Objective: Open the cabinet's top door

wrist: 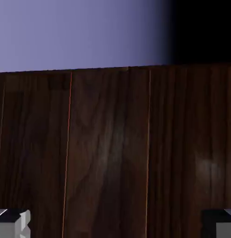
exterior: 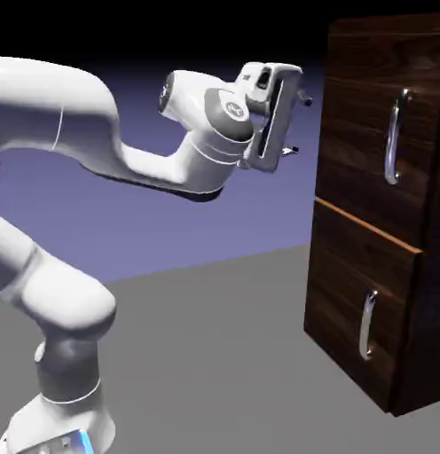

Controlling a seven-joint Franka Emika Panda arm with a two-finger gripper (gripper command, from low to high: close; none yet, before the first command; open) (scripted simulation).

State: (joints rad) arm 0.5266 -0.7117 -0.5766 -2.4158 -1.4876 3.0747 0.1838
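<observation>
Looking across the exterior view, the white arm reaches from the lower left and holds its gripper level, pointed at the cabinet on the right; its two fingers stand one above the other, spread wide with nothing between them. It hangs in the air near the cabinet's upper corner, apart from the wood, which suits a lining-up before a grasp. The top door looks shut, its vertical silver handle untouched and off to the right of the gripper. A shorter lower panel with its own handle sits below, on the grey tabletop

Turning to the hand view, dark walnut grain fills the lower part under violet backdrop, with both grey fingertips far apart at the bottom corners; no handle shows here, so I judge the hand not yet aimed at it
</observation>
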